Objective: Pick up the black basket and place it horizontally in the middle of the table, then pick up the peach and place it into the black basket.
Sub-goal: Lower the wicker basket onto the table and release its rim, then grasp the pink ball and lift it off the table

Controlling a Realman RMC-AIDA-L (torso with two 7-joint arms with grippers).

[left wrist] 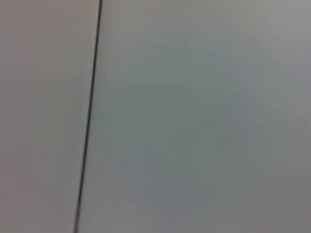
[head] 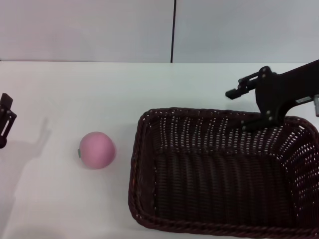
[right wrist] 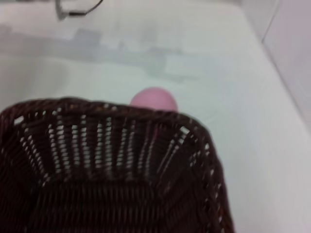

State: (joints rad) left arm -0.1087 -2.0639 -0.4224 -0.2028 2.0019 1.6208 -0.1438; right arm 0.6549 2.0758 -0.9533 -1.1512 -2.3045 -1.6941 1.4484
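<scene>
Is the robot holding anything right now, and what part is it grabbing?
It looks like the right gripper holds nothing and hangs above the black basket's far rim, its jaws opening. The left gripper holds nothing; the peach sits free on the table.

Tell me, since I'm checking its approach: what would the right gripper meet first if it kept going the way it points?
Most likely the inside of the black basket: the right gripper hangs just above it, angled down. Depth is unclear, so it could instead slip inside.
</scene>
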